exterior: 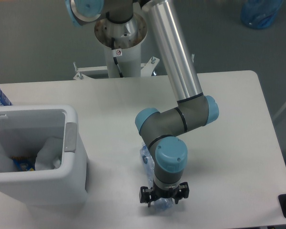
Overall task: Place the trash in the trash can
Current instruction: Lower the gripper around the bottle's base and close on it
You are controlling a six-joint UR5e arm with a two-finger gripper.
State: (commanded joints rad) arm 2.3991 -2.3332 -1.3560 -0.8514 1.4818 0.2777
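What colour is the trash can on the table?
White, with a grey tab; the trash can shows in the fixed camera view.

No words, brands or numbers are showing legibly; only a small round red prohibition-style sticker (118, 52) is sitting on the robot's white pedestal (120, 59), its symbol too tiny to make out

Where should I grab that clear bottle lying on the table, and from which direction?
Grip the crushed clear bottle across its narrow body, coming straight down from above. It lies flat on the table, long axis running near to far, so the fingers should close across its width. The gripper already sits over its near end; it has not closed yet.
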